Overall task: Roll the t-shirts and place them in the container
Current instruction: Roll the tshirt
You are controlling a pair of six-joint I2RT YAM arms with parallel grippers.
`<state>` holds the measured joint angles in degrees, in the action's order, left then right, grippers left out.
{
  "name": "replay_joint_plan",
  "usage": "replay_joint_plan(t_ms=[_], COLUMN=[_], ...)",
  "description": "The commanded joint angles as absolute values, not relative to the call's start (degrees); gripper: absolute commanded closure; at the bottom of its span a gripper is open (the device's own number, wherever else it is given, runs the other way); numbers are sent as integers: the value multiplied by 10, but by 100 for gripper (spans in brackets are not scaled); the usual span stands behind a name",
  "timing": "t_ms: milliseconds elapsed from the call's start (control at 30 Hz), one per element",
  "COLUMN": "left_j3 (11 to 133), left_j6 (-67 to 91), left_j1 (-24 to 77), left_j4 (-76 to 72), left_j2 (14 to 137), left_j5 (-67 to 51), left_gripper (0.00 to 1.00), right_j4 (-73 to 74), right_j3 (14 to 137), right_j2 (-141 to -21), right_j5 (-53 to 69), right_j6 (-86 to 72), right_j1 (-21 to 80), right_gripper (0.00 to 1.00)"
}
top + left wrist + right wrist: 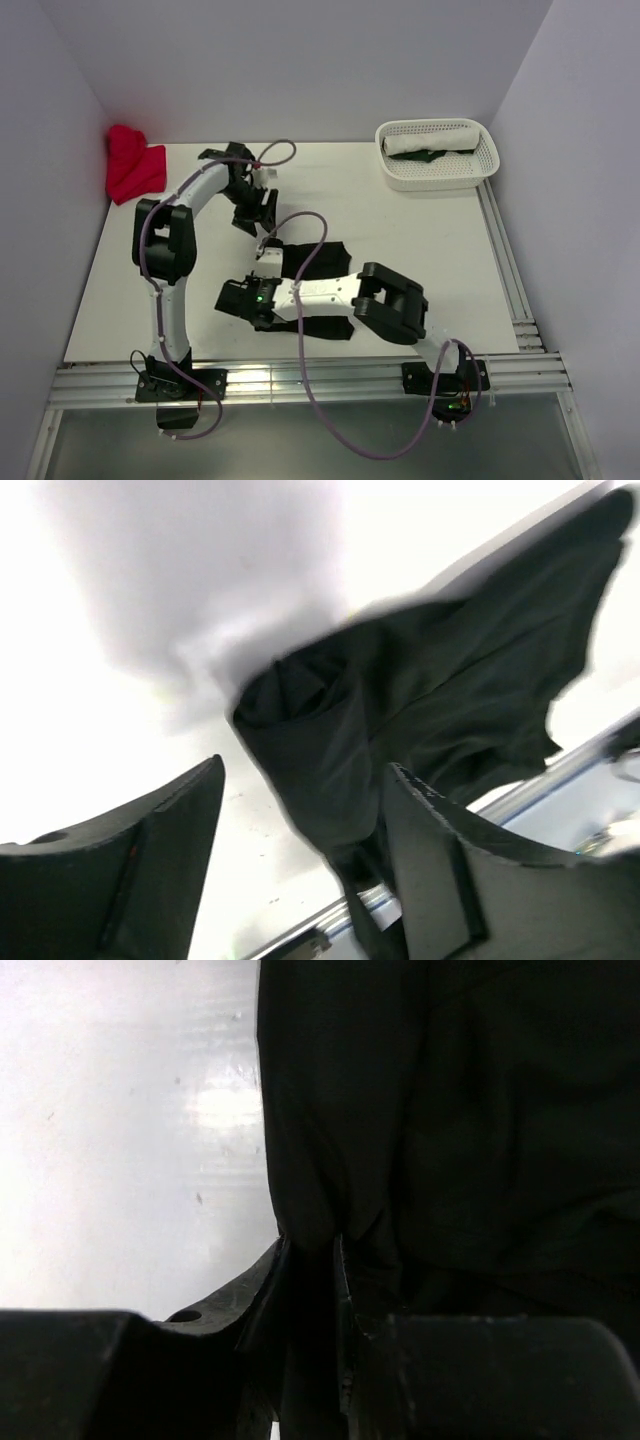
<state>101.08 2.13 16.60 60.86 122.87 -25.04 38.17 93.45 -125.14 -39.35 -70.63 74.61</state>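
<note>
White table (420, 250), black t-shirt (335, 260) half hidden

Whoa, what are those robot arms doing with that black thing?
The right gripper pinches an edge of the black t-shirt on the table. The left gripper hangs open by its far end, holding nothing. A red shirt sits at the back left; the basket holds a white shirt and a dark green shirt.

In the overhead view the right arm (330, 292) crosses the centre and covers most of the black t-shirt (338, 262). Cloth (436, 139) in the basket (437, 182) at upper right is too small to make out. The left wrist view is smeared with blur; the right wrist view cuts the shirt at top and right.
</note>
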Motion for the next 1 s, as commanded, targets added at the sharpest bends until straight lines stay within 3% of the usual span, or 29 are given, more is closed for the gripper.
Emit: replay_joint_plan(t_ms=[0, 267, 533, 733, 967], left_j3=[1074, 1088, 920, 828, 783], left_j6=[7, -48, -95, -91, -72], left_j1=[118, 62, 40, 40, 40], left_j4=[633, 650, 585, 519, 460], left_j2=[1219, 1188, 1147, 1150, 1155], left_j5=[-324, -418, -441, -454, -462], left_gripper=[29, 25, 26, 28, 31], right_j4=[207, -260, -717, -886, -932], right_j3=[798, 484, 355, 359, 367], right_j2=[-1190, -1054, -1134, -1218, -1247], right_j5=[-322, -190, -61, -16, -3], right_j6=[-704, -698, -779, -824, -833], right_j1=[744, 699, 635, 613, 609], right_gripper=[83, 85, 85, 85, 85])
